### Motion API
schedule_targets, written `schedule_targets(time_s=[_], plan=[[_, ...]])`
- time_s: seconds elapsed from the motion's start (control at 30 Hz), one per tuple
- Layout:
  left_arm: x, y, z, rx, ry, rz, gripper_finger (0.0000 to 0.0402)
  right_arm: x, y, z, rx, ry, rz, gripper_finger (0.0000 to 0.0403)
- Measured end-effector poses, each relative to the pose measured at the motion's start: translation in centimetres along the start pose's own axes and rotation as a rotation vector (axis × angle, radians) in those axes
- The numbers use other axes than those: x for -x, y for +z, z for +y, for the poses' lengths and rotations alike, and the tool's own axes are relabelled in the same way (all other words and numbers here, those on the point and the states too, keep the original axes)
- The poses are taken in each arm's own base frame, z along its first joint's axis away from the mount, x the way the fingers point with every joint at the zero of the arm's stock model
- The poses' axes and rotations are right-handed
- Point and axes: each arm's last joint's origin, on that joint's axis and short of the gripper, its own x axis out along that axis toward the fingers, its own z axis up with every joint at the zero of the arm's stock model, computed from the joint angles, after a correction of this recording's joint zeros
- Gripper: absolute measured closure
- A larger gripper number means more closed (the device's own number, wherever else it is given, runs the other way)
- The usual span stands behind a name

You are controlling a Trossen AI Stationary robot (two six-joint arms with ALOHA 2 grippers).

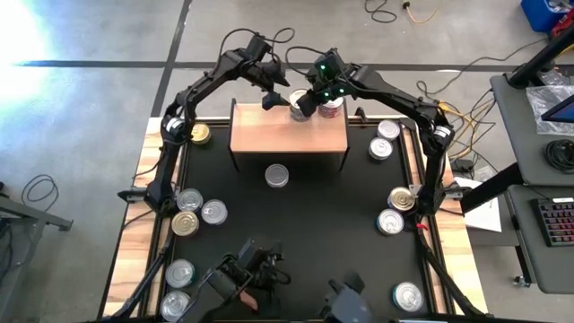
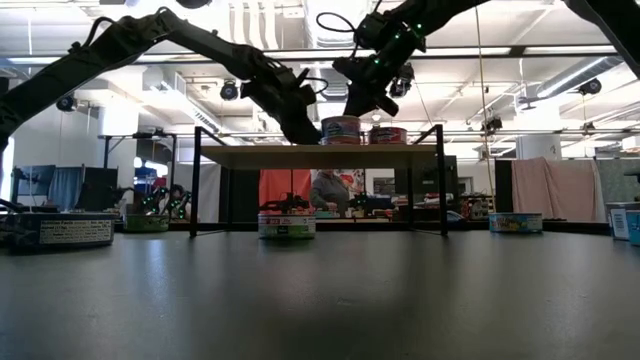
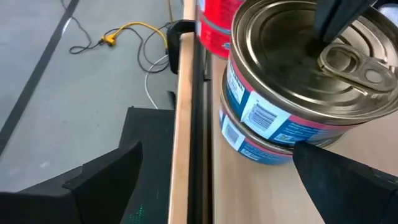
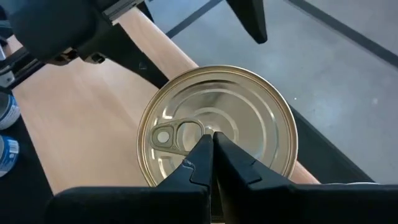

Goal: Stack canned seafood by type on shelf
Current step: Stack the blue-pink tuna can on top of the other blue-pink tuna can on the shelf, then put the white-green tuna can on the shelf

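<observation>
Right tool (image 4: 211, 140), pressed together, tips on the stacked tins' (image 3: 292, 93) lid at the shelf's (image 1: 289, 135) back edge; left tool (image 1: 272, 97) spread beside them.

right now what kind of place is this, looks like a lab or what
Probably a robotics lab or workshop: bare concrete floor with loose cables, a side desk carrying a keyboard, and exposed ceiling ducts beyond the table.

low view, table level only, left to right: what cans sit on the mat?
Dark-labelled can → green-labelled can → can under the shelf → blue-labelled can → can cut off by the picture's edge.
</observation>
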Motion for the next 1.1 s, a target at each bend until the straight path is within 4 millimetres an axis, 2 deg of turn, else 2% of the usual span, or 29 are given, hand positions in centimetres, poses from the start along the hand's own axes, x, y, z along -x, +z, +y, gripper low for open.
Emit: schedule_targets(time_s=[0.27, 0.57, 0.8, 1.1], plan=[[-1.1, -1.1, -0.1, 0.025, -0.028, 0.023, 0.0002, 4.2, 0.6, 0.7, 0.012, 0.012, -0.068, 0.0393], [-1.1, -1.3, -0.4, 0.058, -0.048, 0.049, 0.0005, 5.5, 0.5, 1.5, 0.056, 0.022, -0.075, 0.0393], [0.3, -0.6, -1.2, 0.103, -0.035, 0.072, 0.0014, 6.5, 0.5, 3.1, 0.153, 0.032, -0.099, 0.0394], [4.4, 2.2, -3.8, 0.156, -0.018, 0.035, 0.0015, 7.4, 0.0, 5.1, 0.262, -0.029, -0.104, 0.0394]])
